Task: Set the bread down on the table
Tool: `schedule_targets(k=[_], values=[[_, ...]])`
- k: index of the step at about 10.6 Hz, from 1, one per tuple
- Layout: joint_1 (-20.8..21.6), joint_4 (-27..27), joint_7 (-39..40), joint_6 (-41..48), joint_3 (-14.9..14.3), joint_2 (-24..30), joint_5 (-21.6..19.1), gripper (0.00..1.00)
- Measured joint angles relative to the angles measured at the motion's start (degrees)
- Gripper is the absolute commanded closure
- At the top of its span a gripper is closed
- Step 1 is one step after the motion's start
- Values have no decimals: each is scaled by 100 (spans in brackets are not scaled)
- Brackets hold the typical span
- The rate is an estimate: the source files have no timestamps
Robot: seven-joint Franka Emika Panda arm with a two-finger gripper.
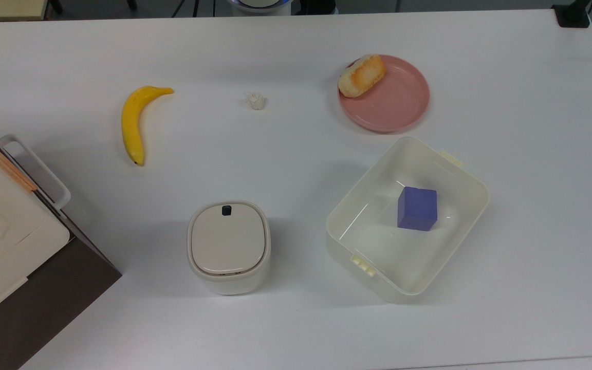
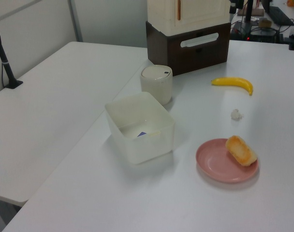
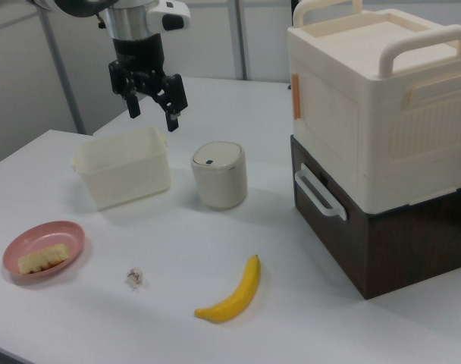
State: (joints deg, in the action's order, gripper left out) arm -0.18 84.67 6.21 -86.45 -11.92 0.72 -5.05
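Note:
The bread (image 1: 361, 75) is a small toasted bun lying on the upper left rim of a round pink plate (image 1: 399, 105). In the left view the bread (image 2: 241, 151) rests on the plate's (image 2: 214, 166) right side; in the right view the bread (image 3: 41, 259) lies in the plate (image 3: 64, 239) at the lower left. The white table (image 1: 296, 46) carries everything. My gripper (image 3: 152, 111) hangs open high in the air in the right view, above the cream tub and well away from the bread, with nothing between its fingers.
A cream open tub (image 1: 460, 174) holds a purple cube (image 1: 418, 208). A lidded cream canister (image 1: 229, 246) stands beside it. A banana (image 1: 134, 121) and a tiny white lump (image 1: 256, 101) lie on the table. A cream and brown box stack (image 3: 390, 144) fills one corner.

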Motion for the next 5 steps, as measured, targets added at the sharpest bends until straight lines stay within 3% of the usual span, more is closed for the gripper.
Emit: schedule_targets(k=[5], values=[[31, 0, -1, 0, 89, 0, -7, 0]])
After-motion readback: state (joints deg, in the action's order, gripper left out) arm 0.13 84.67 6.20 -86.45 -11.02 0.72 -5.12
